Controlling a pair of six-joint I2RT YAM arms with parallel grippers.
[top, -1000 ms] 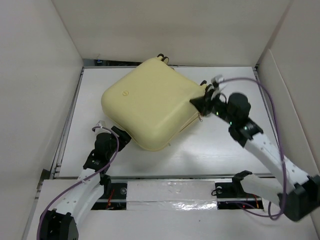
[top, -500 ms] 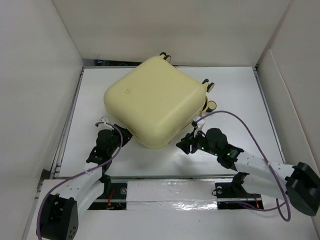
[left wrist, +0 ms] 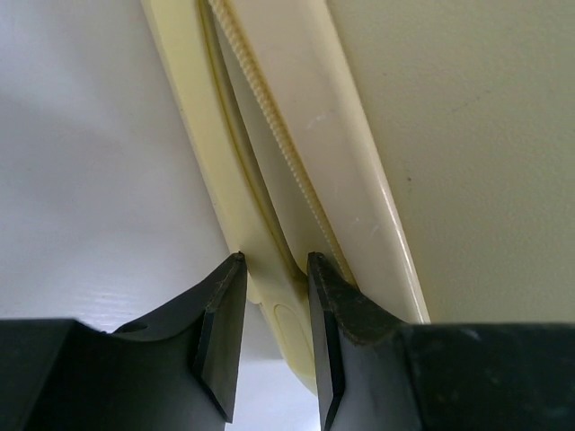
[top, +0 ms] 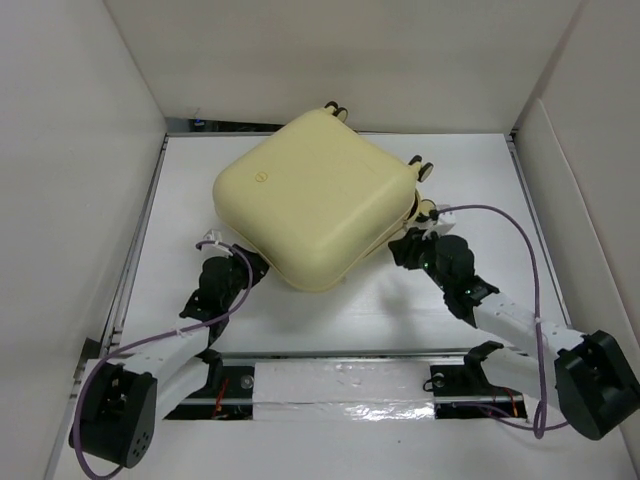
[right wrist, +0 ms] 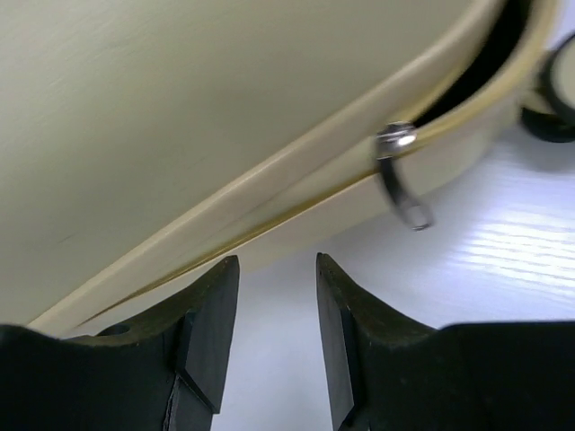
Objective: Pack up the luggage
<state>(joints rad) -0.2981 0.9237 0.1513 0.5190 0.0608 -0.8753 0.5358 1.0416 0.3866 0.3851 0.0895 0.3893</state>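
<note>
The luggage [top: 315, 205], a pale-yellow hard-shell suitcase, lies flat and turned diagonally on the white table [top: 470, 180], its wheels [top: 420, 170] toward the back right. My left gripper [top: 247, 268] sits at its near-left edge. In the left wrist view the gripper [left wrist: 275, 269] is shut on the lower shell's rim [left wrist: 269, 296], beside the zipper track [left wrist: 269, 108]. My right gripper [top: 405, 248] is beside the near-right edge. In the right wrist view it [right wrist: 277, 269] stands open over bare table, just short of the shell [right wrist: 180, 108]. A metal zipper pull [right wrist: 400, 175] hangs where the lid gapes darkly.
White walls [top: 70, 200] enclose the table on the left, back and right. Purple cables [top: 500, 215] loop off both arms. A caster wheel [right wrist: 557, 90] rests on the table past the zipper pull.
My left gripper closed onto the rim. My right gripper opened, left the suitcase's right corner, swung to the front and came back to its near-right edge. The suitcase shifted slightly right.
</note>
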